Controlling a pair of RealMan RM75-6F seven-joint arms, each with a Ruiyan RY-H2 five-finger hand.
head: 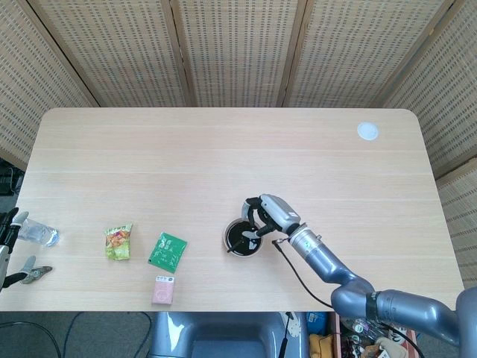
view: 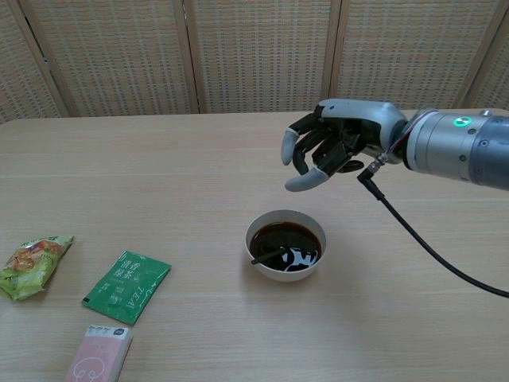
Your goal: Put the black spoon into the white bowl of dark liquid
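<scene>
The white bowl [view: 285, 275] of dark liquid stands near the middle of the table's front half, also visible from the head view as the bowl [head: 227, 240]. The black spoon [view: 267, 256] lies in the liquid, its handle resting on the bowl's left rim; the head view shows the spoon [head: 240, 241] as a dark bar. My right hand [view: 328, 150] hovers above and right of the bowl, fingers loosely curved and apart, holding nothing; in the head view the right hand [head: 267, 214] sits at the bowl's upper right. My left hand [head: 10, 246] shows at the far left edge, fingers spread.
A green tea packet [view: 127, 285], a green snack bag [view: 33, 264] and a pink box [view: 99, 354] lie at the front left. A clear plastic item [head: 41, 235] lies by my left hand. A white disc [head: 367, 131] sits far right. A black cable [view: 413, 239] hangs from my right wrist.
</scene>
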